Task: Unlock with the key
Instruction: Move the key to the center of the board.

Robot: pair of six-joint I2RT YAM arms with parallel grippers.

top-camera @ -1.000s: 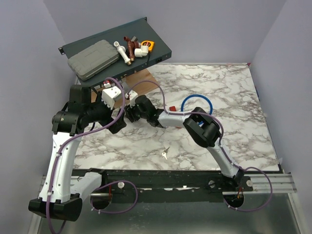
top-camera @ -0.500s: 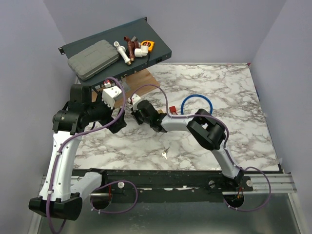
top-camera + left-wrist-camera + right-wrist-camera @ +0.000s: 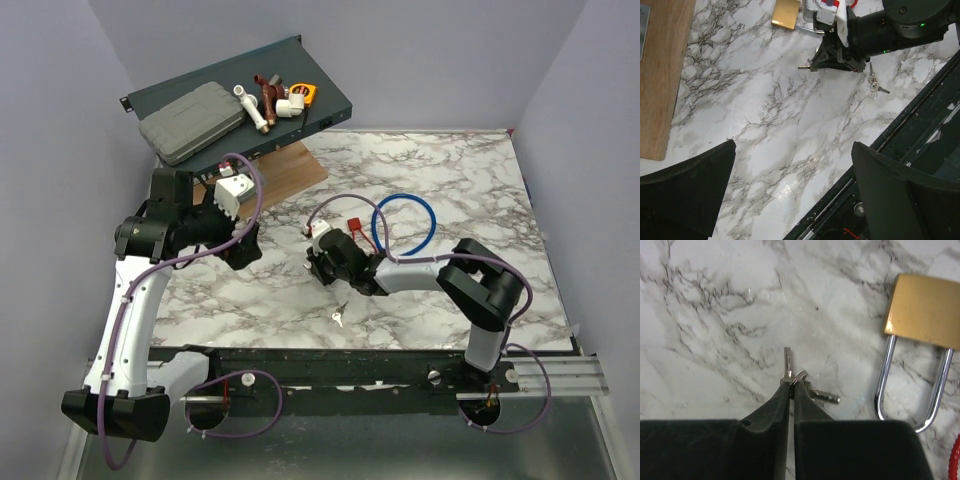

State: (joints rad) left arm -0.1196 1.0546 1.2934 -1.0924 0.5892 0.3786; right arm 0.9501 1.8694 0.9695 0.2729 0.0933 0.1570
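My right gripper (image 3: 791,385) is shut on the key (image 3: 787,361), a thin silver key whose blade sticks out past the fingertips. A ring with a second small key (image 3: 823,395) hangs from it. The brass padlock (image 3: 923,310) lies flat on the marble to the right, its silver shackle (image 3: 910,390) pointing toward me. In the left wrist view the right gripper (image 3: 816,64) holds the key (image 3: 804,66) low over the marble, with the padlock (image 3: 785,14) just behind. My left gripper (image 3: 794,145) hangs open over bare marble, nothing between its fingers.
Another small key (image 3: 339,316) lies loose on the marble near the front edge. A blue cable loop (image 3: 404,222) and a small red piece (image 3: 352,225) lie behind the right arm. A wooden board (image 3: 662,75) and a dark tray (image 3: 240,105) of tools sit at the back left.
The right arm has swung from beside the left gripper toward the table's middle. Its jaws have closed on the key. The left arm barely shifted.
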